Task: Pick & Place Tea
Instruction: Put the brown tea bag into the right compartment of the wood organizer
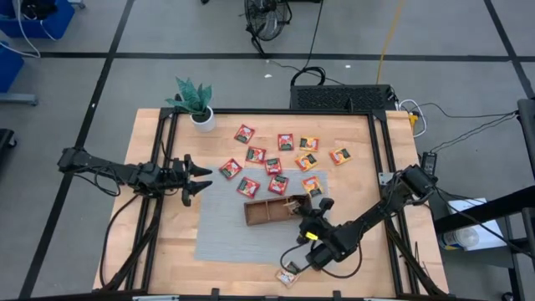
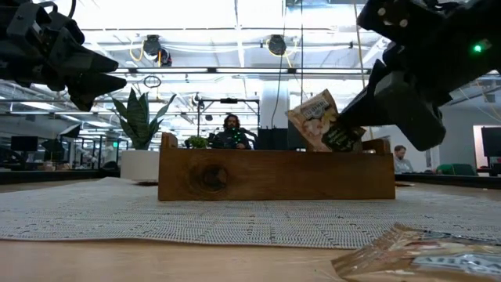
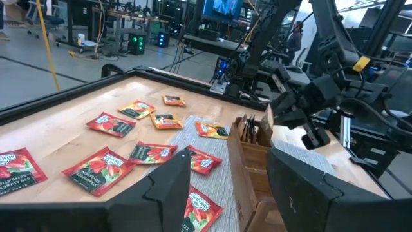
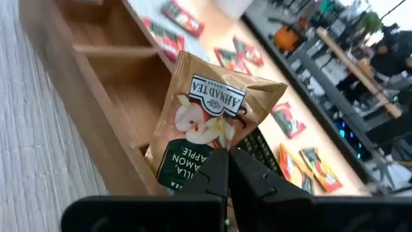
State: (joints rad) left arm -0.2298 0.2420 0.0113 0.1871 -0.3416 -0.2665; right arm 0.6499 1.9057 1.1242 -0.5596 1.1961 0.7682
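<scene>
Overhead, the right gripper [image 1: 315, 206] hangs at the tray's [image 1: 261, 214] end while the left gripper [image 1: 199, 179], fingers apart, waits well left. Level on, its sachet [image 2: 319, 119] tilts above the wall. Wrist-side, fingers pinch only one corner; it could snag the rim and fall outside.

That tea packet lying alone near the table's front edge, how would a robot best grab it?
The packet lies flat on bare wood, so there is little to pinch. Probably best to come straight down from above and close on one raised edge or corner; the low view shows its near edge lifting slightly off the table. The right tool is nearest but holds another packet.
</scene>
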